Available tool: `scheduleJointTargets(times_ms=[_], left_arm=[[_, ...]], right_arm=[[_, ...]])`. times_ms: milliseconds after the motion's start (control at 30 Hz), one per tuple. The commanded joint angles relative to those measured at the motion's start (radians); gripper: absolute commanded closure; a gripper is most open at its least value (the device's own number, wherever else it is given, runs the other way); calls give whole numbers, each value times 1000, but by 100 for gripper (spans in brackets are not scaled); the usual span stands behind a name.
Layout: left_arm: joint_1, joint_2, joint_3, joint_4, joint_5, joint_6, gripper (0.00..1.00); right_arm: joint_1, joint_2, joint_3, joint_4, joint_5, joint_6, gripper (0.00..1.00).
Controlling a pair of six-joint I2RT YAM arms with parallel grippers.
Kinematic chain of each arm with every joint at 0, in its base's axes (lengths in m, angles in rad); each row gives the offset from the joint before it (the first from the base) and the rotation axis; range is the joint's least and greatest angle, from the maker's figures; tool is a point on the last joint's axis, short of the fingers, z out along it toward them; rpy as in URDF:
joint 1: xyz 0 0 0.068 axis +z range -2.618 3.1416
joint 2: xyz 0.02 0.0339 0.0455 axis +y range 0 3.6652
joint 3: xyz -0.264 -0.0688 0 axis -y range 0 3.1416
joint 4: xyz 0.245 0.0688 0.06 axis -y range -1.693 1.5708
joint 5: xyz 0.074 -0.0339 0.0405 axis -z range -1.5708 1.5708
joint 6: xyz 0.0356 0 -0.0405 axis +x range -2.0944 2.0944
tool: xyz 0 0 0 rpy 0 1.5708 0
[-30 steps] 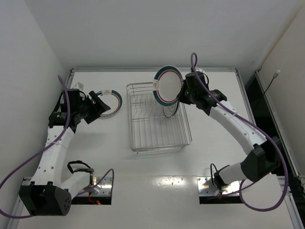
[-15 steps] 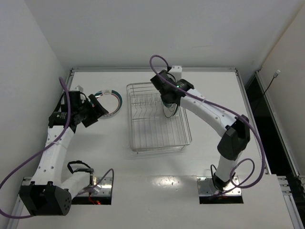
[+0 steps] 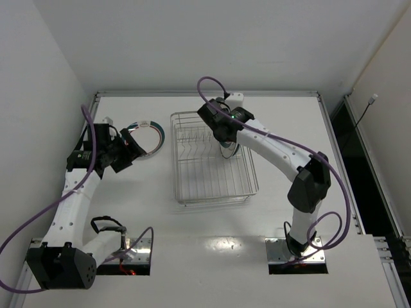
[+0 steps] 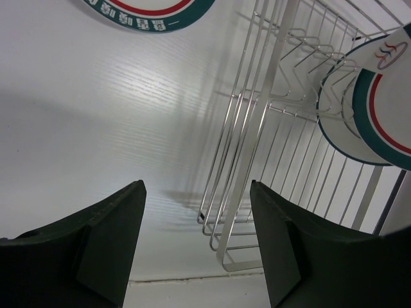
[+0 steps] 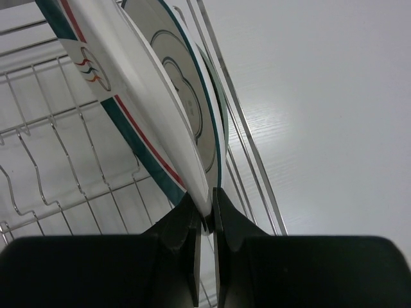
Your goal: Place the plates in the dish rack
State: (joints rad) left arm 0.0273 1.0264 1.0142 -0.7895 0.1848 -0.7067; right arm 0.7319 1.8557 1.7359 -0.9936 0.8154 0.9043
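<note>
The right claw [image 5: 205,215] pinches the rim of a striped plate [image 5: 122,83] standing in the right side of the rack [image 3: 174,160] — the left claw [image 4: 196,189] hangs open near a second plate [image 4: 144,8] lying left of it.

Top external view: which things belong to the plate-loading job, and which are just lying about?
Job:
silver wire dish rack
white round plate with teal-and-red rim band, clamped in the right gripper jaws
teal-rimmed white plate with centre marks, standing right behind it
second banded white plate, flat on the white table

Not the job:
purple cables on the arms
</note>
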Motion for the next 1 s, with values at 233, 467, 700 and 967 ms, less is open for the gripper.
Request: scheduleJointTargets(times_ms=[233,467,700,967], left_arm=[[8,-3,-20,4,-7,7,37],[8,-3,-20,4,-7,7,37],[8,-3,-39,4,-7,7,37],[17,6,-39,13,2,7,37]], right_arm=[[38,-44,65,-22,149,25,100],[38,33,83,-160,140,117,100],[29,33,51,-82,55,71,100],[0,112,31,23,-186,-33,100]])
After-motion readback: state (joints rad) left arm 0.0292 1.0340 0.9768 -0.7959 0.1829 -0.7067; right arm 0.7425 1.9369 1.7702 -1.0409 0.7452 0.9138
